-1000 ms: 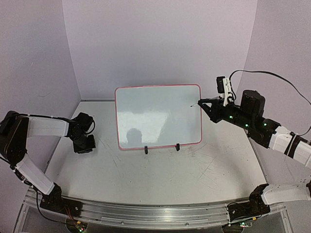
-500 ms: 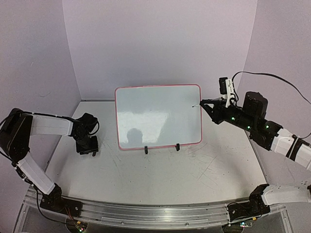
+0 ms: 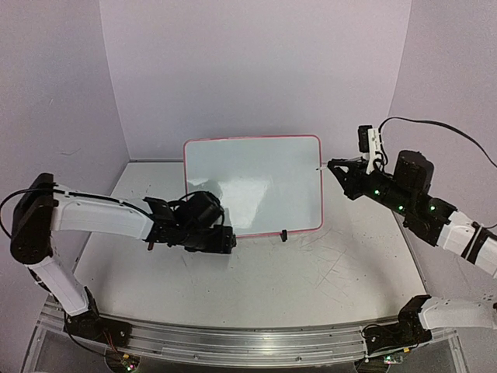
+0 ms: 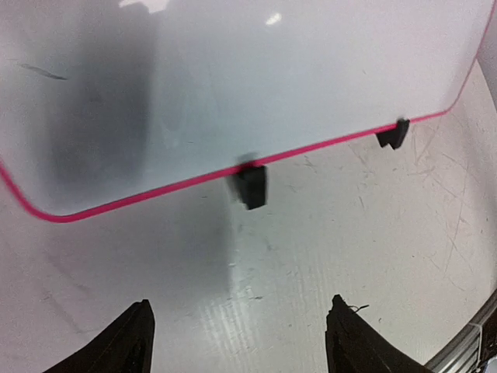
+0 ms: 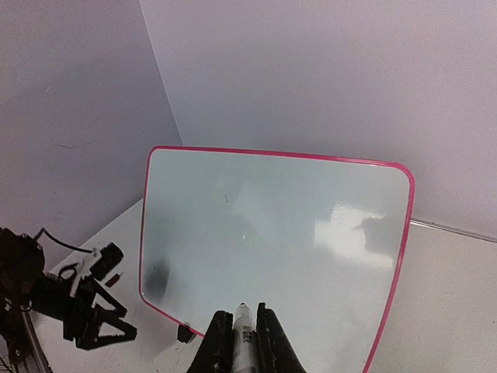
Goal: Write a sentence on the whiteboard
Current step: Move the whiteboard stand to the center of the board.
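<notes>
The whiteboard (image 3: 256,183) stands upright on two black clip feet at the back of the table, red-pink rimmed. Its face is bare except for faint smudges; no sentence shows on it. My left gripper (image 3: 225,238) sits low in front of the board's lower left corner, open with nothing between its fingers. In the left wrist view the gripper (image 4: 239,303) faces the whiteboard's (image 4: 272,70) bottom rim and a clip foot (image 4: 251,186). My right gripper (image 3: 336,168) hovers just off the board's right edge, shut on a marker (image 5: 243,328) whose tip points at the whiteboard (image 5: 272,225).
The scratched white tabletop (image 3: 295,272) spreads in front of the board. Purple walls (image 3: 248,70) close in the back and both sides. A second clip foot (image 3: 284,235) stands under the board's right half. The metal rail (image 3: 248,342) with the arm bases runs along the near edge.
My left arm has swung from the far left to the board's lower left corner, and its gripper has opened. The right gripper with the marker has drifted slightly right.
</notes>
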Controlling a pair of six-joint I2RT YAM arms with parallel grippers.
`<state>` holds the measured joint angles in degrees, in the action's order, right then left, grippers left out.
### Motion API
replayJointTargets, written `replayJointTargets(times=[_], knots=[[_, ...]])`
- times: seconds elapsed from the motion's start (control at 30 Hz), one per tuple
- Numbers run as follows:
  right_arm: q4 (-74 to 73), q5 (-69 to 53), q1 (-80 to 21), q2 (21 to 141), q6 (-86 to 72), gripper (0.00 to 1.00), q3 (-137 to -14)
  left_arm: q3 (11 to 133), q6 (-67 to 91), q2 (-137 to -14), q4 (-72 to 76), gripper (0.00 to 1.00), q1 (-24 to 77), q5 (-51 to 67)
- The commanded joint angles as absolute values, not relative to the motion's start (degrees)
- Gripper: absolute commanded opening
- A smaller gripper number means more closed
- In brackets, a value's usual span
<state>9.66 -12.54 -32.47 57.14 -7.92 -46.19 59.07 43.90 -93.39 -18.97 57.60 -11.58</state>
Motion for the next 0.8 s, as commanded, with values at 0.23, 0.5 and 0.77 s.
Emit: replayJointTargets(times=[0.23,0.5,0.77], knots=[[8.1,-6.8,-32.7,48.4,-7.9,0.00,-44.6,70.6,42.1,-111.8,-6.6,0.84,58.4,-9.5],[6.6,-5.5,-32.7,46.7,-8.4,0.00,-44.9,76.2,39.6,-118.5,-5.5,0.85,58.6,-11.1],[7.1,-3.6,-32.7,46.0,-8.1,0.00,-44.3,81.8,37.9,-123.8,-4.8,0.85,60.0,-9.1]])
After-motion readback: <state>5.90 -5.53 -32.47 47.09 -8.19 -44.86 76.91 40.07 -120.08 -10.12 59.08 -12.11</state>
